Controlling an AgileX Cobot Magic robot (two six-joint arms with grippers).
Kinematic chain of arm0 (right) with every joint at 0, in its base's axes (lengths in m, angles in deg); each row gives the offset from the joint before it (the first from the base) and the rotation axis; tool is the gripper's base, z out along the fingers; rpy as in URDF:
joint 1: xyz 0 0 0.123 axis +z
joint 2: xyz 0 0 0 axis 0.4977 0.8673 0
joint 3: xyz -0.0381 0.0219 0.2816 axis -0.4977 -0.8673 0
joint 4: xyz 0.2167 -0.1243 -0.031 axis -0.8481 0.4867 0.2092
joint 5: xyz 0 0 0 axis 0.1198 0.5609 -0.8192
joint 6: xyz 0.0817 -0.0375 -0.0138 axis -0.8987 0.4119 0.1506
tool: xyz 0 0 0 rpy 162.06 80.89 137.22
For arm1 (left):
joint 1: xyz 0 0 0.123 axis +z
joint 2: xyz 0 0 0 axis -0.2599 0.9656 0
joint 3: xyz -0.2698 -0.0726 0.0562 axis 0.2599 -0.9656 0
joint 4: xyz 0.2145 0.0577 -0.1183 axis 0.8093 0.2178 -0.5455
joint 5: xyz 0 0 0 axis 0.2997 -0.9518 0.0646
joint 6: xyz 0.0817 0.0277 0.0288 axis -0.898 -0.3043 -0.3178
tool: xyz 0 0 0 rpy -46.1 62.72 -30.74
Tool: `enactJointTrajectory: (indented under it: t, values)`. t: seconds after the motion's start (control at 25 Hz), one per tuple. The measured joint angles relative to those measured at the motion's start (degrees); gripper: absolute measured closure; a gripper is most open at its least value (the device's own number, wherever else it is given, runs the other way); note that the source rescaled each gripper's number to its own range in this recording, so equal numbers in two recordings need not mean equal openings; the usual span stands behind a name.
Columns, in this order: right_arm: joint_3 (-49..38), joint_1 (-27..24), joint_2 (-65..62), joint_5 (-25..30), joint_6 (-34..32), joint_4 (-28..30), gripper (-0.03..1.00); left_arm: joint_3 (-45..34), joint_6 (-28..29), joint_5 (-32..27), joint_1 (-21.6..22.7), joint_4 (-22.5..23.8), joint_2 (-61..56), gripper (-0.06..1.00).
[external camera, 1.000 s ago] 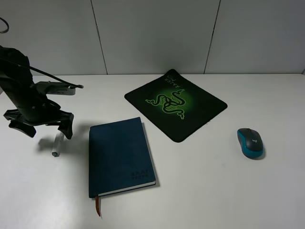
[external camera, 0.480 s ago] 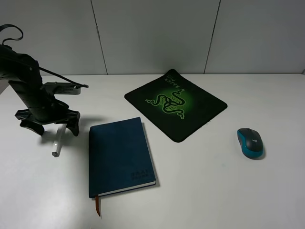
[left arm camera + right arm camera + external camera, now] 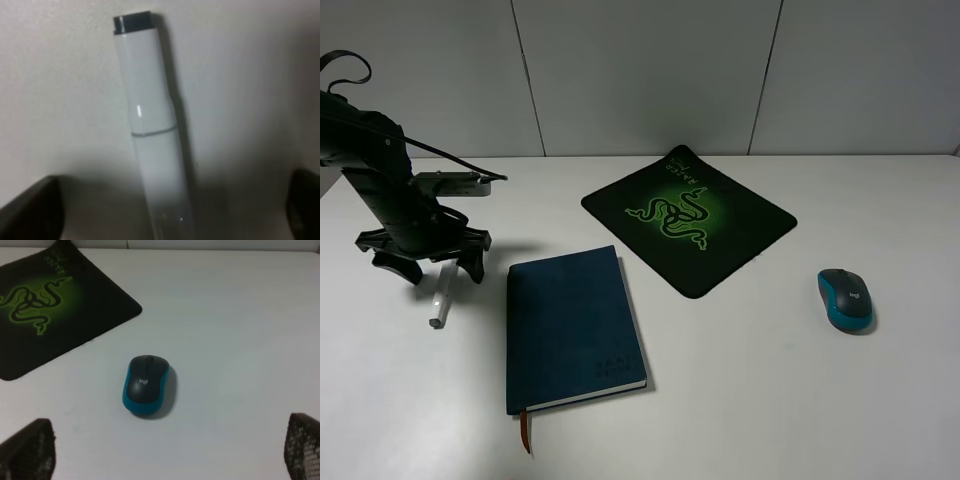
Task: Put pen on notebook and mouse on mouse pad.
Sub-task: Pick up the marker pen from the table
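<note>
Left gripper [image 3: 432, 267] is wide open and low over the far end of the pen [image 3: 441, 300]. There's one finger on each side of it, and on the wrist cam neither one touches it. The pen lies flat on the white table [image 3: 770, 410], just beside the left edge of the notebook [image 3: 573, 328] and not on it, with its dark tip toward the near side. The notebook is closed, ribbon poking out at the near corner. Right gripper [image 3: 162, 452] is open too, fingers spread, looking down at the mouse [image 3: 146, 385]. The mouse sits on bare table, off to the right of the mouse pad [image 3: 688, 218] and well apart from it.
</note>
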Motion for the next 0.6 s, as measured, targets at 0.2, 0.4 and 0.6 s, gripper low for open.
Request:
enactJointTrajectory:
  t: [0.2,0.4,0.6]
  values:
    - [0.00,0.00,0.00,0.00,0.00,0.00,-0.03,0.00,0.00,-0.68,0.00,-0.13,0.00,0.49]
    - [0.00,0.00,0.00,0.00,0.00,0.00,-0.03,0.00,0.00,-1.42,0.00,-0.19,0.00,0.84]
    - [0.00,0.00,0.00,0.00,0.00,0.00,-0.03,0.00,0.00,-2.01,0.00,-0.19,0.00,0.94]
